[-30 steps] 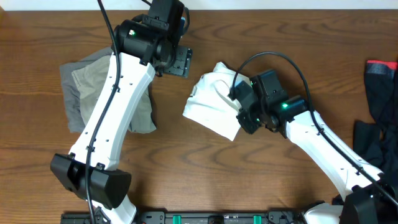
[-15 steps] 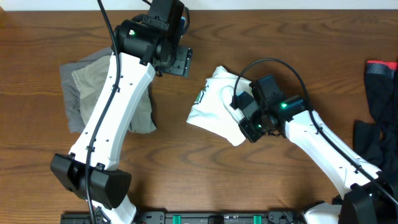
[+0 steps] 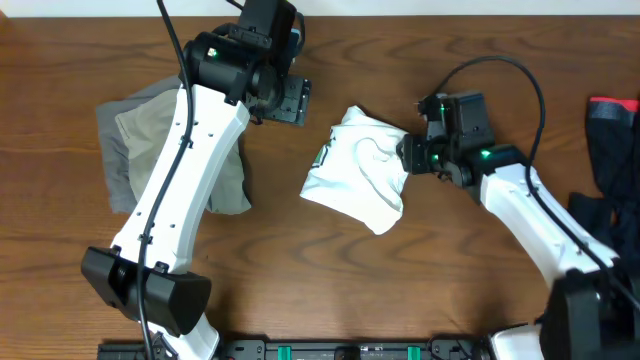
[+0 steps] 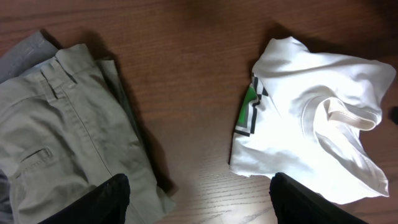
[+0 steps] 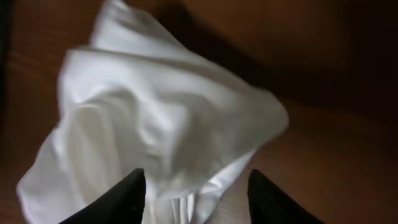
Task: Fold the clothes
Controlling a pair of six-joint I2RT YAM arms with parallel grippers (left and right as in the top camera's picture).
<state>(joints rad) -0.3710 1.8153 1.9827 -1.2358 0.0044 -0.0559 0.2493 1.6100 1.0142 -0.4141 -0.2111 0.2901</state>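
A crumpled white cotton T-shirt [image 3: 355, 180] is seen bunched near the middle of the brown wooden counter [image 3: 480, 60]. A small green logo [image 4: 249, 112] is exposed along the shirt's left edge, and its ribbed collar [image 4: 348, 118] is turned upward.

The fingers of the right arm [image 5: 121, 202] are spread apart at the shirt's right edge. Loose white fabric lies between them, and a strip of bare wood shows beside one finger, so nothing is pinched. The fingers of the left arm [image 4: 99, 202] are also spread wide and empty, and are held above the counter between the T-shirt and the folded khaki shorts [image 4: 62, 143].

The shorts are stacked on a flat grey cloth piece [image 3: 110, 130] at the counter's left side, well apart from the T-shirt. Black garments [image 3: 610, 170] with a red band [image 3: 612, 103] are piled at the far right edge.
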